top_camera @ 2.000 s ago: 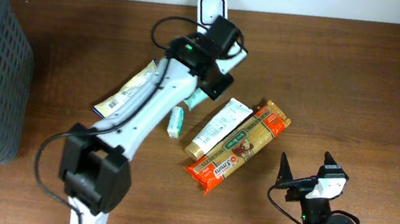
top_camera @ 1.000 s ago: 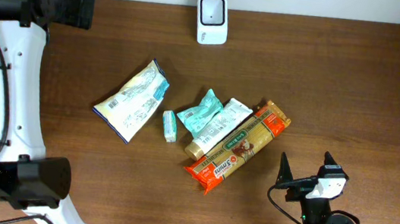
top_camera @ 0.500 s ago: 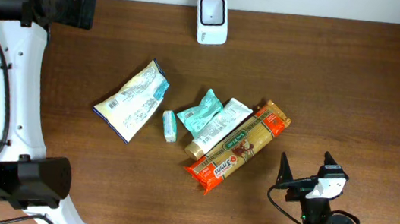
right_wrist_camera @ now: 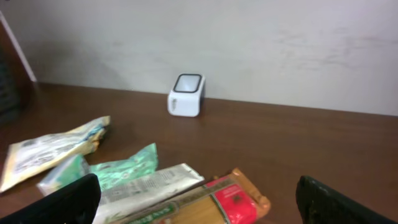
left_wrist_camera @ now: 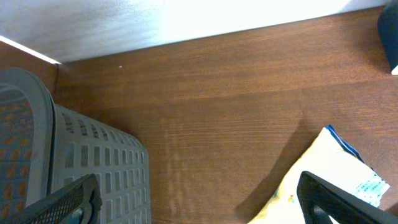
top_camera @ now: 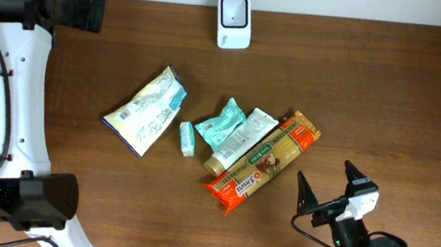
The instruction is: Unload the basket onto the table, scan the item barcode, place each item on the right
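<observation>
Nearest me, the right fingers stand wide apart and empty, well above the table. Just beyond them the items lie clustered: an orange pasta pack, a white tube, a teal packet, a small sachet and, leftward, a white pouch. Farther back, the scanner stands at the wall edge. The left fingers hang spread, holding nothing, near the grey basket.

White scanner by wall; packets in foreground; end effector open

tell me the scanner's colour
The scanner is white with a dark window, clearest in the overhead view.
</observation>
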### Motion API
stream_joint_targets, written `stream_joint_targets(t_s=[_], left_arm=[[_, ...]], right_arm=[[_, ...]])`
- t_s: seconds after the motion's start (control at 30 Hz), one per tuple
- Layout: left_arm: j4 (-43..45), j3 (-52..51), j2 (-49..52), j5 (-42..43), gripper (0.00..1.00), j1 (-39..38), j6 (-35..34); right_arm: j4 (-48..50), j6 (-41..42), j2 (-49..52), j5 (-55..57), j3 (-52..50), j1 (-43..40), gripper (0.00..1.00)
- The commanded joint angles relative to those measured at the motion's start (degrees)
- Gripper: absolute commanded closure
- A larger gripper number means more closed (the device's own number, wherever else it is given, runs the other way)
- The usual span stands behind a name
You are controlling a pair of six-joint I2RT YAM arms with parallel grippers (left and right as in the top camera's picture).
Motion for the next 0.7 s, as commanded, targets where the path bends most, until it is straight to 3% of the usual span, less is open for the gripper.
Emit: stream_joint_targets(t_s=[0.0,0.17,0.33,0.4,0.43,0.6,0.67], left_arm=[[0.0,0.3,-0.2,0.2,0.01,0.1,0.9],[0.0,0.3,-0.2,0.2,0.01,0.1,0.9],[0.0,0.3,-0.2,0.2,0.01,0.1,0.9],[0.0,0.3,-0.2,0.2,0.01,0.1,0.9],[0.0,0.3,-0.2,0.2,0.01,0.1,0.9],[0.0,0.3,-0.2,0.2,0.01,0.1,0.9],[0.0,0.3,-0.2,0.2,0.01,0.1,0.9]], right_arm=[[0.1,0.8,11.4,-6.1,8.8,0.2,0.02],[-12.7,0.8,48.2,-20.7,35.3,0.3,0.02],[-11.8,0.8,64.5,-35.3,36.5,0.3,0.02],[-10.9,0.8,66.6,-35.4,36.5,0.3,0.00],[-10.6,0.9,67.0,-35.3,36.5,0.3,0.05],[-10.6,10.3,67.0,-25.6,36.5,0.3,0.14],[-12.4,17.3,67.0,-16.4,36.5,0.3,0.17]])
